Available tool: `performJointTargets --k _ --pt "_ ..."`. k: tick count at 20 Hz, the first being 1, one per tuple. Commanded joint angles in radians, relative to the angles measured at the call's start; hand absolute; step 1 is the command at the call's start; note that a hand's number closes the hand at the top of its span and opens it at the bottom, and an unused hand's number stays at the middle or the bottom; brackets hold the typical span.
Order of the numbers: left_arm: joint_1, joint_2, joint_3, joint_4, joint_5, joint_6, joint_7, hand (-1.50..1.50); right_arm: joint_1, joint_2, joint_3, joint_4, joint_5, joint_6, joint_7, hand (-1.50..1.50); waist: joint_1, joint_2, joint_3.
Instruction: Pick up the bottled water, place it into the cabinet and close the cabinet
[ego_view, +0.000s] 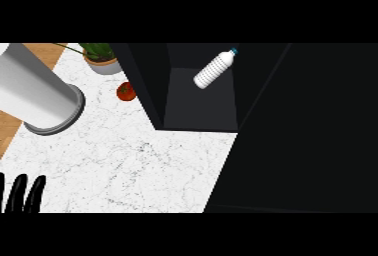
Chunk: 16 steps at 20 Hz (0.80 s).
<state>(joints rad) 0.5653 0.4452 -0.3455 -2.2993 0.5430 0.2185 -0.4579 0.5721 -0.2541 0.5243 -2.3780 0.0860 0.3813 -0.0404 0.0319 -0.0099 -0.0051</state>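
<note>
With the bottled water (215, 70) already lying tilted inside the open cabinet (199, 112) at the counter's (140, 160) far edge, and only my left hand (21, 192) visible at the near-left corner, fingers straight and slightly spread, I judged the door (310, 130) wanted one smooth push, kept clear of the bottle.

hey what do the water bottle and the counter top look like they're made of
Bottled water: probably plastic, pale and ribbed along its body, with a small blue cap. Counter top: looks like polished marble or stone, white with fine grey veining; it could equally be a laminate imitation.
</note>
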Motion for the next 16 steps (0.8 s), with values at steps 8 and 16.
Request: performJointTargets --k 8,16 --pt "0.203 0.076 0.152 -0.052 0.132 -0.197 -0.079 -1.50 -0.088 0.138 0.220 0.018 -0.001 -0.024 0.202 1.50 0.037 0.008 0.001" --pt "0.269 0.098 0.261 -0.016 0.200 -0.307 -0.122 -1.50 -0.268 0.247 0.158 0.078 -0.092 -0.084 0.360 1.50 0.044 0.014 0.000"
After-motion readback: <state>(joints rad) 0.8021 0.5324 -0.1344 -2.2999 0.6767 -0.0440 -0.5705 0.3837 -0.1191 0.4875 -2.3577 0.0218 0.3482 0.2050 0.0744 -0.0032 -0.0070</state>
